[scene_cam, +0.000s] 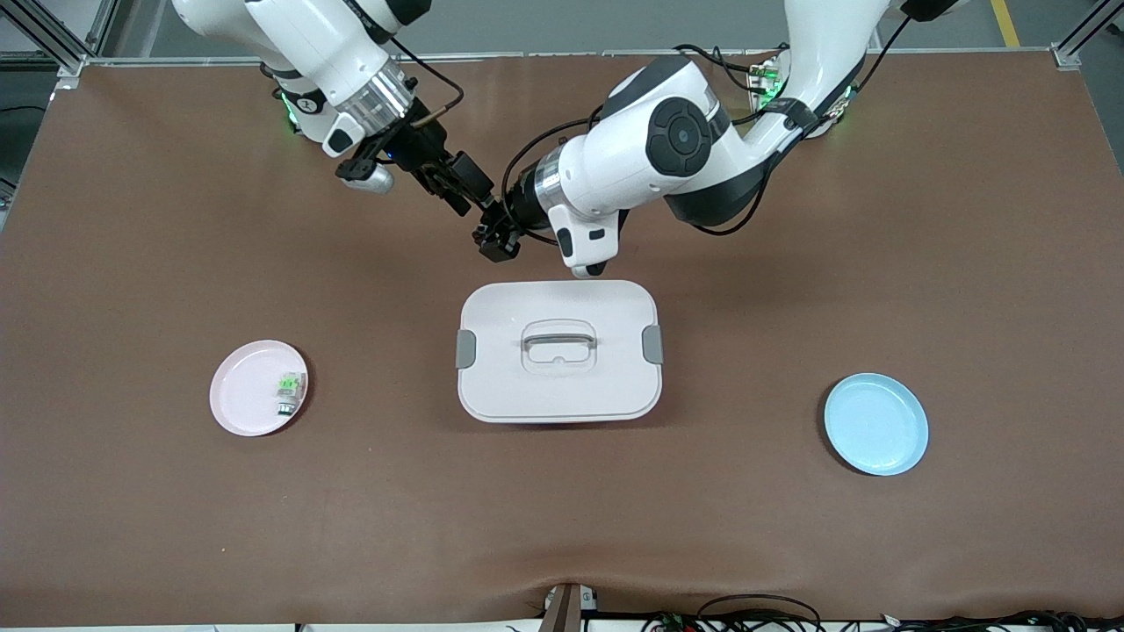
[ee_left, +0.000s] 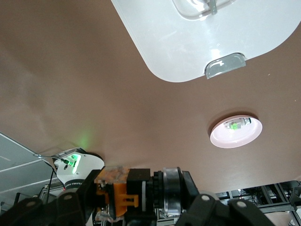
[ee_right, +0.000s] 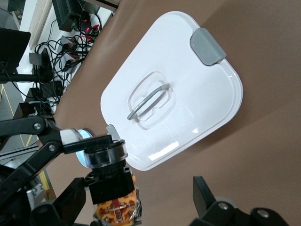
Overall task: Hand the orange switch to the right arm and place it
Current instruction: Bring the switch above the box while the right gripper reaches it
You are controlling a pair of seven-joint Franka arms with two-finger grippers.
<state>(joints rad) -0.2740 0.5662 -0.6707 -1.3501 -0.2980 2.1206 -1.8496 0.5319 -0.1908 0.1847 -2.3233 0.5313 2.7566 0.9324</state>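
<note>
The orange switch [ee_left: 136, 193] is a small black barrel with an orange end and a silver ring. It is held up in the air over the bare table, just off the white box's edge that faces the arms' bases. My left gripper [scene_cam: 497, 235] is shut on it, one finger at each end. My right gripper [scene_cam: 464, 195] meets it there and is open. In the right wrist view the switch [ee_right: 113, 188] sits against one right finger [ee_right: 61, 207], while the other finger stands well apart.
A white lidded box [scene_cam: 559, 351] with grey latches sits at mid table. A pink plate [scene_cam: 246, 399] holding a green-and-silver part [scene_cam: 288, 391] lies toward the right arm's end. A blue plate [scene_cam: 876, 424] lies toward the left arm's end.
</note>
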